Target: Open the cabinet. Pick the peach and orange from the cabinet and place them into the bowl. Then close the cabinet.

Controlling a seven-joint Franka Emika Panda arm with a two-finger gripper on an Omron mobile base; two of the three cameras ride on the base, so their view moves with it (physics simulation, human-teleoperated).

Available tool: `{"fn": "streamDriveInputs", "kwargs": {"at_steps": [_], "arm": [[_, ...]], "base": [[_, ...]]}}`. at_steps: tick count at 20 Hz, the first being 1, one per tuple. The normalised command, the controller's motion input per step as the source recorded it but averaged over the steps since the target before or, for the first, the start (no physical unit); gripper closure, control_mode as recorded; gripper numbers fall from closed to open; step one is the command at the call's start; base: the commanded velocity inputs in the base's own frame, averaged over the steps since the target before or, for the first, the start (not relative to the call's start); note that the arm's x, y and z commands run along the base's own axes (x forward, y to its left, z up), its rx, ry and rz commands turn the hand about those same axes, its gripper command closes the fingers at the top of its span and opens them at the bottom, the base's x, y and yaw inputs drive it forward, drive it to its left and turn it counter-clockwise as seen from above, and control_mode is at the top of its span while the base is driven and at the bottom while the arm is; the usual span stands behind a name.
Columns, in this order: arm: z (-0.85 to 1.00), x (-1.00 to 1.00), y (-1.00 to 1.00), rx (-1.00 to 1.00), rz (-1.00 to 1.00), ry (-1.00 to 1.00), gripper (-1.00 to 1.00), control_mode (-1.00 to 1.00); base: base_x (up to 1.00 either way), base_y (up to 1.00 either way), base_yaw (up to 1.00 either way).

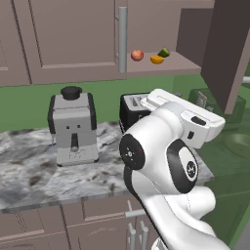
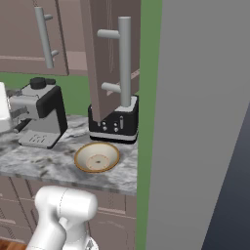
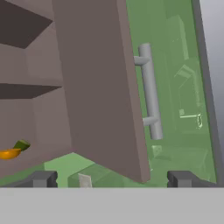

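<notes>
i see the cabinet (image 1: 73,39) w/ its right door (image 3: 100,87) swung open, left door shut. bowl (image 2: 97,157) sits on the counter (image 2: 44,163) just in front of the toaster (image 2: 114,122). peach (image 1: 137,55) and orange (image 1: 156,59) lie on the bottom shelf, near each other. gripper (image 3: 111,179) jaws spread wide, holding nothing, below the door edge. risk: reaching in, arm clips the open door or grabs the green fruit (image 1: 164,52) touching the orange.
</notes>
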Motion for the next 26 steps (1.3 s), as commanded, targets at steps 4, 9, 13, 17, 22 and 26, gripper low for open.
{"fn": "streamDriveInputs", "kwargs": {"at_steps": [4, 9, 13, 17, 22, 26], "arm": [[0.08, 0.11, 0.42, -0.06, 0.27, -0.11, -1.00, -1.00], [0.14, 0.36, 0.23, -0.06, 0.15, -0.06, -1.00, -1.00], [0.19, 0.37, 0.08, -0.05, 0.08, -0.06, -1.00, -1.00], [0.27, 0.42, 0.06, -0.04, 0.04, -0.06, -1.00, -1.00], [0.25, 0.48, 0.20, -0.06, 0.08, -0.07, -1.00, -1.00], [0.24, 0.56, 0.20, -0.06, 0.07, -0.06, -1.00, -1.00]], "base": [[0.00, 0.00, 0.00], [0.00, 0.00, 0.00], [0.00, 0.00, 0.00], [0.00, 0.00, 0.00], [0.00, 0.00, 0.00], [0.00, 0.00, 0.00]]}}
